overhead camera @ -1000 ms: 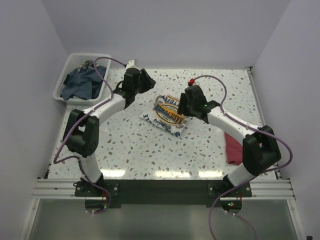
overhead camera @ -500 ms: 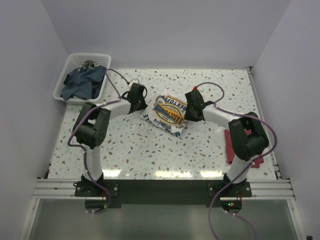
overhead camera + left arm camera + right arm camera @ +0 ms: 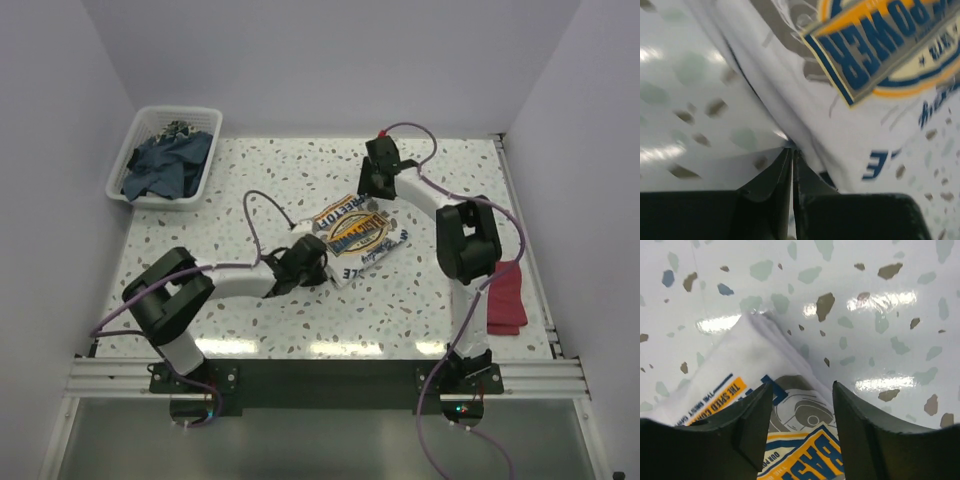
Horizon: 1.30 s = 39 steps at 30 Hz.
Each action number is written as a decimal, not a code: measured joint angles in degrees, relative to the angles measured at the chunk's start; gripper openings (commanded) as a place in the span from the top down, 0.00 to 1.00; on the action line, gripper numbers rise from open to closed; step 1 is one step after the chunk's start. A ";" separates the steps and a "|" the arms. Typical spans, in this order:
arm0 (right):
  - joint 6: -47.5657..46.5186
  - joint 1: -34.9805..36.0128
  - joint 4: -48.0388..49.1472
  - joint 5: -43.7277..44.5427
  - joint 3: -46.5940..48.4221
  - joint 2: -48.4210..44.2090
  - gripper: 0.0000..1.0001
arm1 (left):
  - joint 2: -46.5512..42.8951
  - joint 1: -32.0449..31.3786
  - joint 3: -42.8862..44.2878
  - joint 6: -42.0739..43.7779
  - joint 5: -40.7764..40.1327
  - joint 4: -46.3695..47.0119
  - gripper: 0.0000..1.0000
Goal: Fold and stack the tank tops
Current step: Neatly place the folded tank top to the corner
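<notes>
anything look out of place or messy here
The dark red tank top lies folded at the right edge of the table, far from the white printed tank top, which sits askew mid-table. Nothing looks spilled or damaged.

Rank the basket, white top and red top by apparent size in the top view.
Basket, narrowly largest.
White top, close behind.
Red top, clearly smallest; right arm may hide part.

I see the speckled white desk carrying a white printed cloth tank top, a dark red cloth top and a white plastic basket.
</notes>
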 measured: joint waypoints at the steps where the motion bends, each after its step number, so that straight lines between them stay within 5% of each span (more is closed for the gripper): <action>1: -0.63 -0.04 -1.05 0.26 2.27 0.76 0.40 | -0.81 -2.78 -0.85 -1.01 -0.13 0.02 0.88; 6: -2.34 -1.20 -5.22 2.23 7.82 -1.16 0.31 | -2.97 -15.45 -1.11 -5.38 0.50 -0.33 0.81; 9: -2.32 -2.91 -6.86 3.37 3.54 -7.63 0.30 | -8.57 -14.88 -1.77 -5.53 -0.17 -2.91 0.76; 15: -0.31 -4.81 -7.39 4.76 -14.23 -29.44 0.30 | -17.94 -14.05 3.96 2.10 -2.56 -10.12 0.45; 17: 0.72 -4.57 -7.67 4.70 -18.03 -34.25 0.30 | -15.26 -14.10 9.49 5.90 -4.04 -11.87 0.34; 24: 4.72 -6.16 -10.47 3.08 -25.79 -46.03 0.27 | 1.81 -14.29 23.91 21.70 -8.17 -14.69 0.27; 39: 7.85 -9.62 -16.79 -1.66 -18.49 -59.10 0.25 | 18.38 -19.50 36.11 41.22 -15.54 -13.49 0.22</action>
